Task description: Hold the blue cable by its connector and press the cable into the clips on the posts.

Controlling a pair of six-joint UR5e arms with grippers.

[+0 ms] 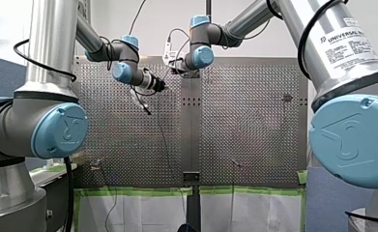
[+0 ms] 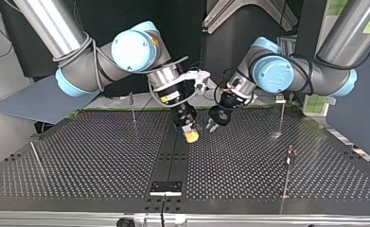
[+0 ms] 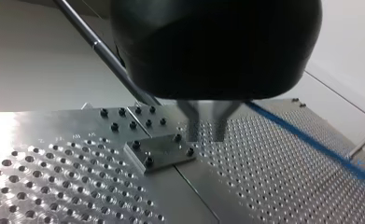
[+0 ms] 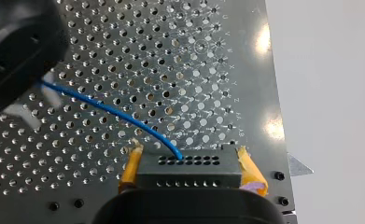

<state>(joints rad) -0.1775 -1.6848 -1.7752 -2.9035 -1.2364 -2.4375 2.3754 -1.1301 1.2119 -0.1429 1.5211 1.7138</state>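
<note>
Spanning the scene, one perforated bench (image 2: 78, 156) carries four thin posts (image 2: 133, 111) beneath two arms (image 2: 92, 71). Between two yellow pads (image 4: 132, 165), my right hand (image 4: 190, 161) clamps one black connector (image 4: 189, 173). Its one blue cable (image 4: 110, 111) runs toward my left hand (image 3: 207, 133), fingers (image 3: 192, 126) slightly apart, tips empty.

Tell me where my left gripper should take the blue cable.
Probably on the free run of blue cable just beyond the connector, whose sides the right gripper's yellow pads already clamp. Come down from above, square across it: there it runs nearly straight and unobstructed.
</note>
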